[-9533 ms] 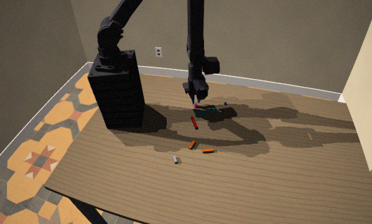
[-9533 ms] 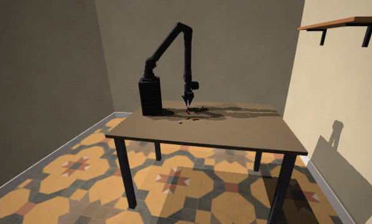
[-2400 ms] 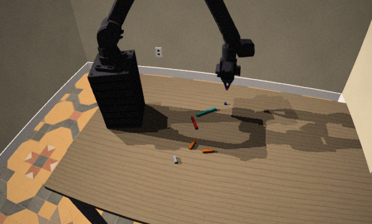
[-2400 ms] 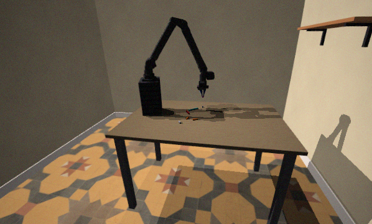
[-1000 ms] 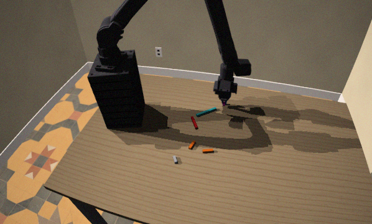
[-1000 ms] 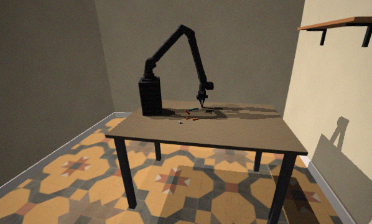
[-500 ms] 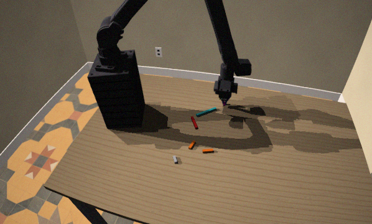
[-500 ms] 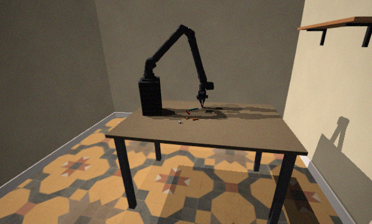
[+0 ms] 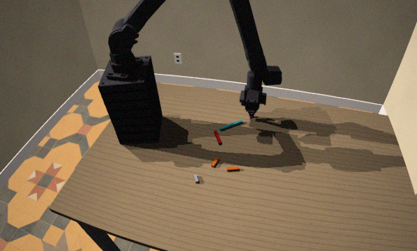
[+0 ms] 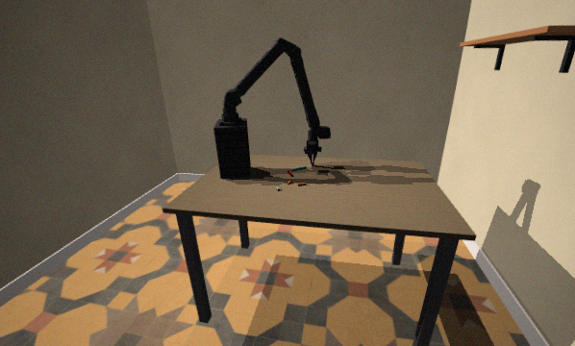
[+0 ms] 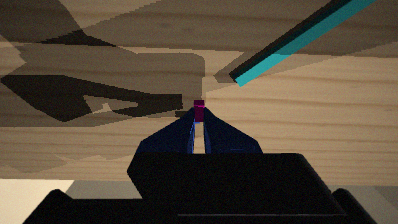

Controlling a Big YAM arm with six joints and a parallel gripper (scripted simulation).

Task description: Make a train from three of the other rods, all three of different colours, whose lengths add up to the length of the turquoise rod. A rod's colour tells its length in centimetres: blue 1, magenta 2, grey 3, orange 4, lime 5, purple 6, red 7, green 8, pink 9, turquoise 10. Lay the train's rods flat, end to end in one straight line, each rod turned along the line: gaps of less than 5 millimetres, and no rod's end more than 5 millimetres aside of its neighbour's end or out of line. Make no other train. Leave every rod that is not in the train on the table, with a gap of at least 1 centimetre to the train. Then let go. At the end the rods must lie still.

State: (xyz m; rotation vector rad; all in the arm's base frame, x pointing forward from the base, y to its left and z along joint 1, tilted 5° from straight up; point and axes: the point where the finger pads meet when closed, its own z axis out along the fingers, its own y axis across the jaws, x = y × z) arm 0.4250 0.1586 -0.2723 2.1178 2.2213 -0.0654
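My gripper points straight down, low over the table, just right of the turquoise rod's right end. It is shut on a short magenta rod, which stands upright between the fingertips. In the wrist view the turquoise rod lies slanted ahead and to the right, apart from the magenta rod. A red rod lies left of the turquoise one. Two orange rods and a grey rod lie nearer the front.
The arm's black base block stands at the table's back left. Dark arm shadows cover the wood right of the gripper. A cream wall borders the table's right side.
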